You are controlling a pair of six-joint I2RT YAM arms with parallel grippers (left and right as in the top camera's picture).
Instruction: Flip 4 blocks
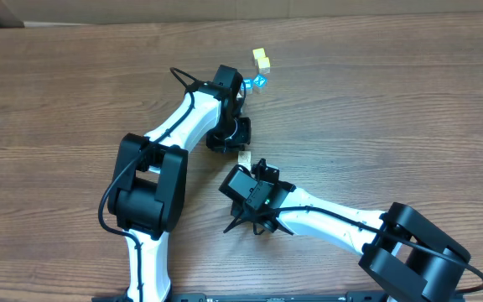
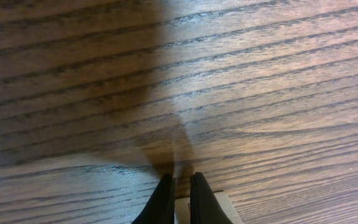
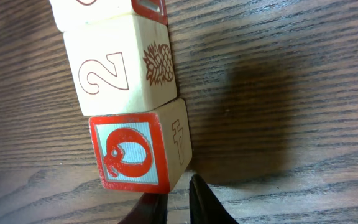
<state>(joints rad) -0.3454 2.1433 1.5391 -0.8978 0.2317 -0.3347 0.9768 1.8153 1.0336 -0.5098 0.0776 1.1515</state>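
In the right wrist view three pale-wood blocks stand in a row. The nearest block (image 3: 129, 152) shows a red-framed letter on top and a 4 on its side. Behind it is a block (image 3: 120, 68) with a 2 and a pineapple, then a third block (image 3: 104, 9) cut off by the frame's top. My right gripper (image 3: 178, 190) sits just in front of the nearest block, its jaws a narrow gap apart with only table between them. My left gripper (image 2: 180, 179) is shut, low over the table, with a pale block (image 2: 224, 205) lying under its fingers. Overhead, one block (image 1: 244, 156) shows between both grippers.
Two plain yellow cubes (image 1: 262, 59) and a bright blue cube (image 1: 258, 81) lie at the back, just beyond the left arm (image 1: 187, 117). The right arm (image 1: 325, 218) stretches in from the lower right. Bare wood table (image 1: 392, 109) lies to the right.
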